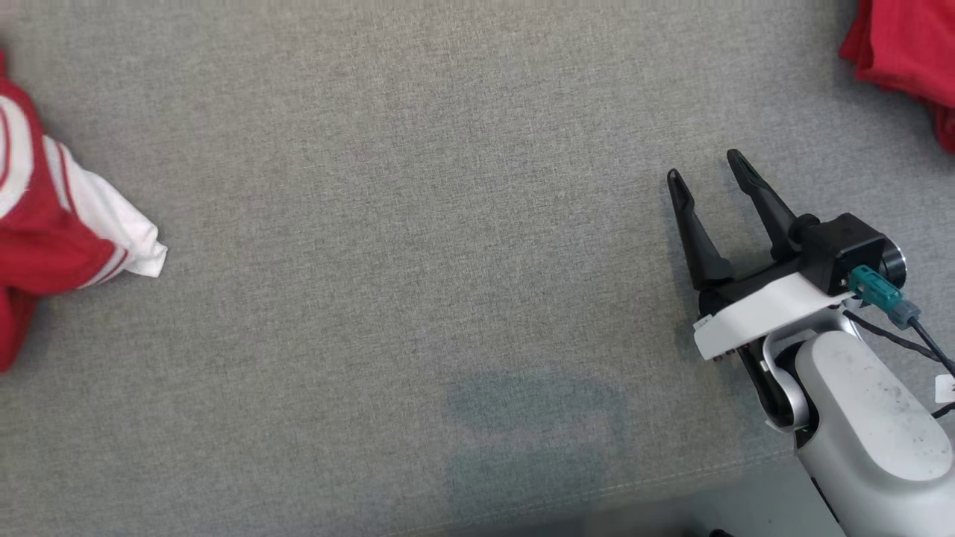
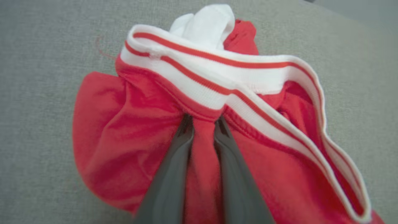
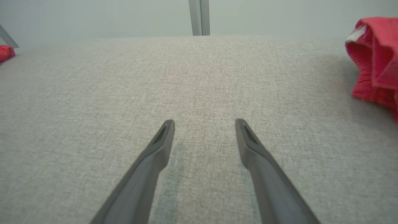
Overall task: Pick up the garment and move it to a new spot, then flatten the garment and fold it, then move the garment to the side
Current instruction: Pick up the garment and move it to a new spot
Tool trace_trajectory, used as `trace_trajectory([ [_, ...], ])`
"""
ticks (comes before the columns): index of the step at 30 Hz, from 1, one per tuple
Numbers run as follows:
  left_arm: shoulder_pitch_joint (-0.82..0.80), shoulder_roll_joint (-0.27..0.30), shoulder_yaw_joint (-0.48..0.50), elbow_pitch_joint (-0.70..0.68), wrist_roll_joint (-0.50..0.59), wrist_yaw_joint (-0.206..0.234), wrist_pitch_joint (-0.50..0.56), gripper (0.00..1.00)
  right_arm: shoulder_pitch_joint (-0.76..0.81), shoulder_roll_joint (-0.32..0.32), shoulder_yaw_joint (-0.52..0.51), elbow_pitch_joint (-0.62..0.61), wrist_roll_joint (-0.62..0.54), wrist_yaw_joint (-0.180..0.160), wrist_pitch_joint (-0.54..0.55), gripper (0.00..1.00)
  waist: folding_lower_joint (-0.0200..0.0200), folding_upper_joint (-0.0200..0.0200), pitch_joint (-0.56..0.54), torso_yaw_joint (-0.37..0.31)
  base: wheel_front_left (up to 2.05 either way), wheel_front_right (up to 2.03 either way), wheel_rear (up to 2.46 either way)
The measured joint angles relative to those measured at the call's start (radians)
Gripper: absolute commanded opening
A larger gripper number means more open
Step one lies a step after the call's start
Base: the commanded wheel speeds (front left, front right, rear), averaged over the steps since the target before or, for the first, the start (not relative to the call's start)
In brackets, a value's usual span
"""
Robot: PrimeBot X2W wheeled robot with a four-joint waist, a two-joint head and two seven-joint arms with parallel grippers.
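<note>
The garment (image 1: 45, 231) is red with white, red-striped ribbed trim and lies bunched at the far left edge of the head view. In the left wrist view the garment (image 2: 124, 133) sits crumpled on the grey cloth surface. My left gripper (image 2: 203, 119) is shut on a pinched fold of its red fabric, just below the striped collar band. My right gripper (image 1: 705, 168) rests at the lower right of the head view, far from the garment. In its own wrist view the right gripper (image 3: 204, 122) stands open above bare cloth with nothing between its fingers.
A second red cloth pile (image 1: 906, 45) lies at the far right corner, and the same pile (image 3: 376, 62) is off to the right of my right gripper. The grey fabric tabletop (image 1: 448, 224) spreads between the two piles. Its front edge (image 1: 656, 485) runs along the bottom.
</note>
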Motion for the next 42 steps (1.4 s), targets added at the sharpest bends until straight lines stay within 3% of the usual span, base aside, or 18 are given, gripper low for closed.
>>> trace_trajectory([
  [6, -0.046, -0.006, -0.089, -0.094, 0.006, -0.021, 0.012, 0.00, 0.022, 0.022, 0.006, 0.036, 0.009, 0.008, 0.000, 1.00, 0.0000, 0.0000, -0.075, 0.000, 0.00, 0.00, 0.00],
  [13, -0.050, -0.053, -0.218, -0.184, 0.003, -0.021, 0.051, 0.00, 0.076, 0.051, 0.015, 0.080, 0.024, 0.015, -0.004, 1.00, 0.0000, 0.0000, -0.184, -0.014, 0.00, 0.00, 0.00],
  [22, -0.051, -0.179, -0.391, -0.346, -0.058, -0.021, 0.053, 0.00, 0.143, 0.053, 0.021, 0.108, 0.028, 0.022, -0.004, 1.00, -0.0001, 0.0000, -0.305, -0.046, 0.00, 0.00, 0.00],
  [27, -0.049, -0.232, -0.428, -0.399, -0.105, -0.021, 0.042, 0.00, 0.147, 0.049, 0.028, 0.105, 0.027, 0.030, -0.004, 1.00, -0.0001, 0.0000, -0.360, -0.071, 0.00, 0.00, 0.00],
  [33, -0.003, -0.310, -0.458, -0.426, -0.197, -0.021, 0.041, 0.00, 0.171, 0.052, 0.031, 0.077, 0.036, 0.035, -0.005, 1.00, -0.0001, 0.0000, -0.388, -0.114, 0.00, 0.00, 0.00],
  [42, 0.058, -0.331, -0.539, -0.421, -0.188, -0.021, 0.042, 0.00, 0.189, 0.064, 0.061, 0.069, 0.036, 0.052, -0.006, 1.00, -0.0001, 0.0000, -0.369, -0.129, 0.00, 0.00, 0.00],
])
